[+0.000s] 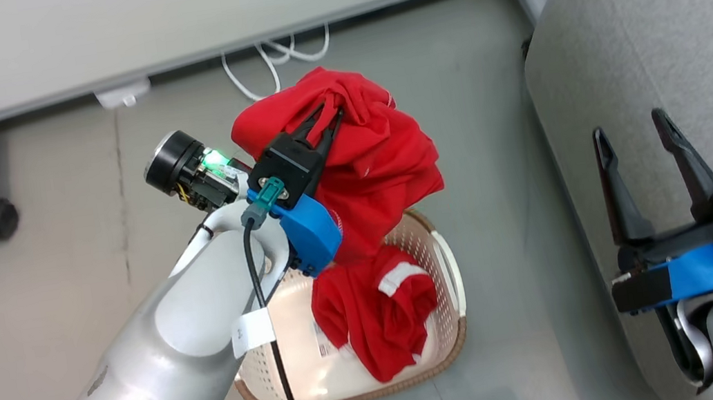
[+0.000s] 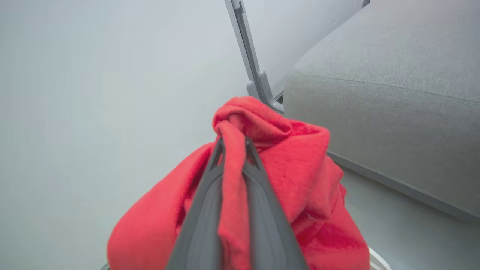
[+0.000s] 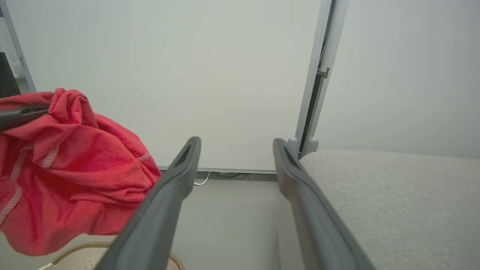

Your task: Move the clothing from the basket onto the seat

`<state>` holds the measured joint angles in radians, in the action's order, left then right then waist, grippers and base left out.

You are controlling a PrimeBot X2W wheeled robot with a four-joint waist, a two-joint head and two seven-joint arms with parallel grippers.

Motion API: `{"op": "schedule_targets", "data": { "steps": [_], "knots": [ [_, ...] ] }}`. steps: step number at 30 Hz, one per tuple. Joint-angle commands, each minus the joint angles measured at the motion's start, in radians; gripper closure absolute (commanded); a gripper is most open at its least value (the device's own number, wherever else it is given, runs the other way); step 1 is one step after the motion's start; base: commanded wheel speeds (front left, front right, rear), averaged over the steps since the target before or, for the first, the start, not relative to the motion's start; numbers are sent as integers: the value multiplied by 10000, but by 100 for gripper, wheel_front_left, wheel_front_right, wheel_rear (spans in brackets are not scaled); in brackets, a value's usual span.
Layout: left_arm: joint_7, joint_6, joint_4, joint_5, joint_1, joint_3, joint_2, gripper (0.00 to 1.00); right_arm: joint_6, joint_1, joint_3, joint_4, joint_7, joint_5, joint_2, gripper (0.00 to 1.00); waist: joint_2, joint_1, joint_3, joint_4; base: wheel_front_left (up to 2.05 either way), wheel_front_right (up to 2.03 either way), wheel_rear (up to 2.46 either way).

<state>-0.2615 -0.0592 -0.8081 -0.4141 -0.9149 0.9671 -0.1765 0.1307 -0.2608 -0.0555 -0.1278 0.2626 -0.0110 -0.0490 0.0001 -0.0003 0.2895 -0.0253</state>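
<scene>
Head view: the left gripper (image 1: 328, 120) is nearly shut, its fingers pinching a bunched fold of the held garment (image 1: 378, 155). This red cloth hangs in the air above the far end of the basket (image 1: 450, 347), and its lower edge reaches down to the rim. The other garment (image 1: 376, 316) lies crumpled inside the basket, a white band showing, beside a paper label (image 1: 325, 345). The basket stands on the grey floor (image 1: 61, 283), just left of the seat (image 1: 654, 32). The right gripper (image 1: 629, 127) hovers over the seat's near edge with its fingers spread wide and nothing between them.

Left wrist view: the left gripper (image 2: 234, 144) clamps a ridge of the held garment (image 2: 300, 168), which drapes down on both sides of the fingers. The seat (image 2: 393, 112) lies off to the right, apart from the cloth.

Right wrist view: the right gripper (image 3: 236, 146) is wide open and empty. The held garment (image 3: 75, 161) hangs at the left, above the basket (image 3: 86, 247) rim. The seat (image 3: 393, 195) lies at the lower right, under the right finger.
</scene>
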Motion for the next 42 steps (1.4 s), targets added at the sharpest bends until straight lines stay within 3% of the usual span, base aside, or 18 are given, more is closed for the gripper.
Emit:
{"op": "schedule_targets", "data": {
  "steps": [1,12,25,42],
  "knots": [
    [-51,96,333,76,210,-276,-75,100,1,290,-41,-55,35,80,-24,0,-1,3,-678,5,0,0,0],
    [-52,24,1378,452,1114,-968,23,100,1,1311,-176,-259,35,227,-24,0,-1,3,-1959,40,0,0,0],
    [-53,-77,1771,756,1389,-1154,129,100,1,1510,23,-150,35,300,-24,0,-1,3,-2274,124,0,0,0],
    [-53,-236,1840,1110,1131,-1222,480,100,1,-187,3159,-893,35,124,-26,0,-1,3,-2052,486,0,0,0]
  ]
}}
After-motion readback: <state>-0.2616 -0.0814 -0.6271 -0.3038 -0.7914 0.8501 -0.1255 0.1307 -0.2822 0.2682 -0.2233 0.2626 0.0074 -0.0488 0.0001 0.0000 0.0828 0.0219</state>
